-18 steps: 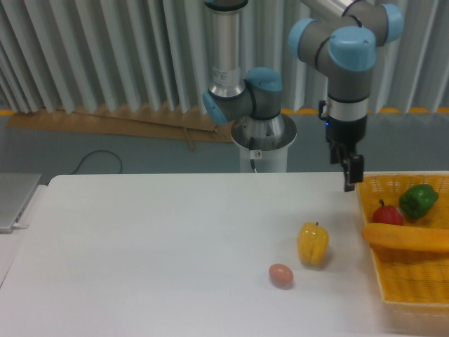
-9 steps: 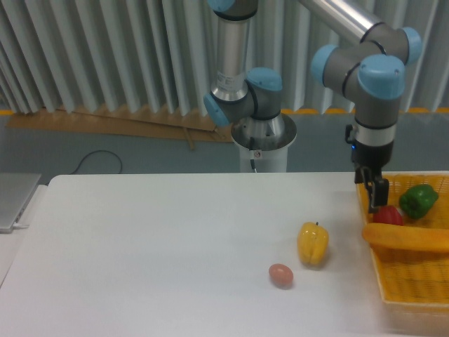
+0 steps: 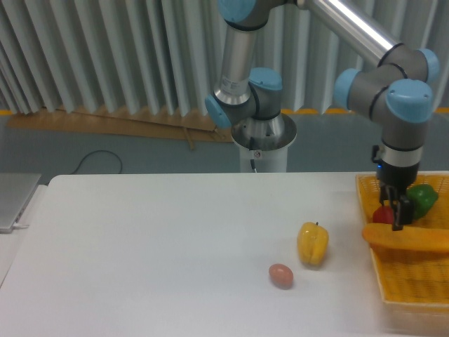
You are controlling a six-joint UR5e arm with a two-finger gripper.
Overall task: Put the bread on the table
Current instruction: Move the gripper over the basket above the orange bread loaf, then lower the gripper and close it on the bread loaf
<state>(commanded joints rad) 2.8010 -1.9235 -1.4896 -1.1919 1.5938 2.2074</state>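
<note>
Whereas a second ago it hung over the table's (image 3: 154, 246) edge, the end effector (image 3: 400, 214) now sits over the yellow basket (image 3: 414, 295) at three o'clock, just above the bread (image 3: 410, 239). Fingers fully open; nothing grasped. Pickup appears imminent.

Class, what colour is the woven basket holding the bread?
Yellow basket, clearest in the fixed camera view.

Smooth orange bread (image 3: 410, 239) lies in a woven yellow basket (image 3: 407, 281) on the matt white table (image 3: 154, 253)
</note>
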